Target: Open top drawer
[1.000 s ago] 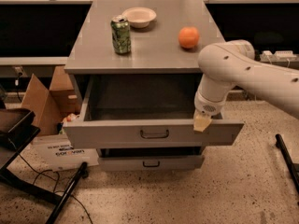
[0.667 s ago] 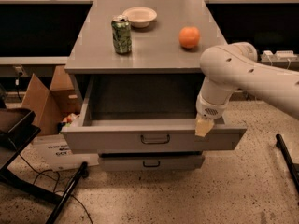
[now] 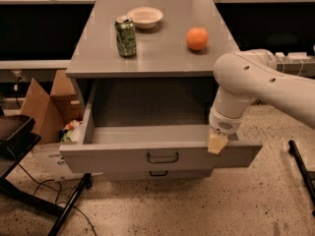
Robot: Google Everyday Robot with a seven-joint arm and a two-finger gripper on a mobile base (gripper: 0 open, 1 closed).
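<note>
The top drawer [image 3: 118, 155] of the grey cabinet stands pulled far out, its deep grey box open and empty inside. A small dark loop handle [image 3: 162, 158] sits at the middle of its flat front. My gripper [image 3: 217, 142] hangs from the white arm at the drawer's right front corner, its pale tip resting over the top edge of the front panel. A lower drawer front [image 3: 157, 173] with a like handle shows just beneath, mostly hidden.
On the cabinet top [image 3: 162, 53] stand a green can [image 3: 126, 36], a white bowl [image 3: 144, 17] and an orange [image 3: 197, 38]. An open cardboard box [image 3: 47, 107] sits at left, with a black stand's legs [image 3: 29, 200] and cables on the floor. Another black leg [image 3: 301, 168] lies at right.
The top drawer has slid further out toward the camera, and my gripper has moved with its right front corner.
</note>
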